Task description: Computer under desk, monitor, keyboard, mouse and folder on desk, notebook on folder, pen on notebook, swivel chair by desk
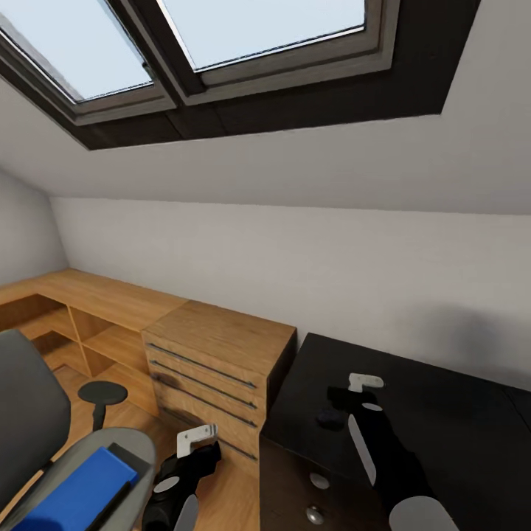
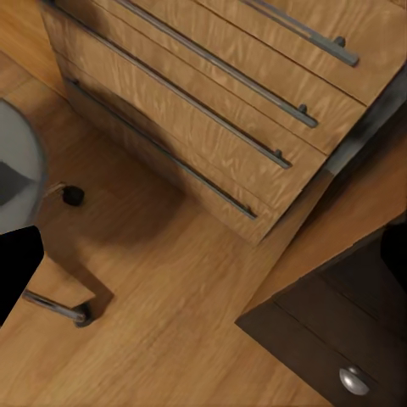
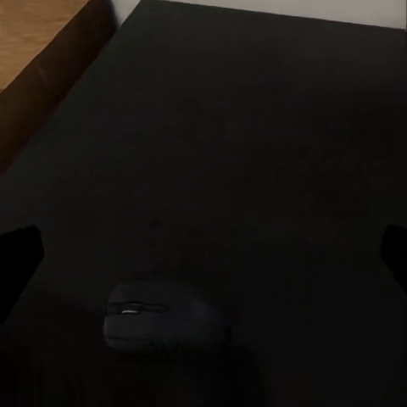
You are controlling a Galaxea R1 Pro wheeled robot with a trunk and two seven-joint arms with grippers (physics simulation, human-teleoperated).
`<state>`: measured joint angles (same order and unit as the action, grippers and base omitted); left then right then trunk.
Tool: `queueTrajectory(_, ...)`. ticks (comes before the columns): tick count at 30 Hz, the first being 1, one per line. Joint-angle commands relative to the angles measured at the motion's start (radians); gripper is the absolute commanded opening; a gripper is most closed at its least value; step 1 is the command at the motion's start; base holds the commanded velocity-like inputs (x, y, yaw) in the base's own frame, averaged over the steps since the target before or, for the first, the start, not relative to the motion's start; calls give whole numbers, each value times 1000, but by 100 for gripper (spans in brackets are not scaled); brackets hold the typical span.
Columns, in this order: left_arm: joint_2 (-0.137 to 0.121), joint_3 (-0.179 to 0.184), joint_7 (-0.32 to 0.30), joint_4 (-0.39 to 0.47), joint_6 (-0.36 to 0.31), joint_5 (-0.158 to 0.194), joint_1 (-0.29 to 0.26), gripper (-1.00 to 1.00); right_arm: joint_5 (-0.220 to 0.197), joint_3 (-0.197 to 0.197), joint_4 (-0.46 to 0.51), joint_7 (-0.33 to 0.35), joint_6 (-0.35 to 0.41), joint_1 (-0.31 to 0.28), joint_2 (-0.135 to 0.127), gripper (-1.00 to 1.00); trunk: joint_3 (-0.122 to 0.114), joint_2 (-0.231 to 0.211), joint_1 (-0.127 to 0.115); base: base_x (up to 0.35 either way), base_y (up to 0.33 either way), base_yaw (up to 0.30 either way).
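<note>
The dark desk (image 1: 450, 420) fills the right side, with a dark mouse (image 1: 330, 419) lying near its left edge. My right gripper (image 1: 346, 400) hovers open just above and beside the mouse; the right wrist view shows the mouse (image 3: 161, 320) on the bare desk top (image 3: 254, 127) between the spread fingers. At the lower left, the grey swivel chair (image 1: 29, 413) carries a blue folder (image 1: 81, 495) on its seat. Between chair and desk, my left gripper (image 1: 198, 456) hangs open over the wooden floor. The chair's seat edge (image 2: 15, 161) and base appear in the left wrist view.
A wooden drawer unit (image 1: 214, 354) (image 2: 212, 102) stands against the desk's left side, with a low wooden shelf (image 1: 88, 295) running along the wall behind it. A round dark pad on a post (image 1: 103, 393) stands by the chair. The desk front has a knobbed drawer (image 2: 354, 380). Skylights (image 1: 258, 29) slope overhead.
</note>
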<state>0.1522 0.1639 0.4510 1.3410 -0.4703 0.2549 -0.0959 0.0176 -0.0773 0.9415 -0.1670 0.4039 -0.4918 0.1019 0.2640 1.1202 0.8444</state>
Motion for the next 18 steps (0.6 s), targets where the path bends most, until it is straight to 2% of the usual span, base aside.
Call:
queueTrajectory(1,0,2,9,1,-2,10,-1,100,2,2,-12,8,6,-1,1,100,1,1,0,143,-6,0)
queueTrajectory(11,0,2,10,1,-2,10,-1,100,2,60,-44,24,6,-1,2,100,1,1,0,24,-1,0)
queueTrajectory(18,0,2,11,-1,-2,9,-1,100,0,69,-82,24,6,-6,8,100,1,1,0,1,0,0)
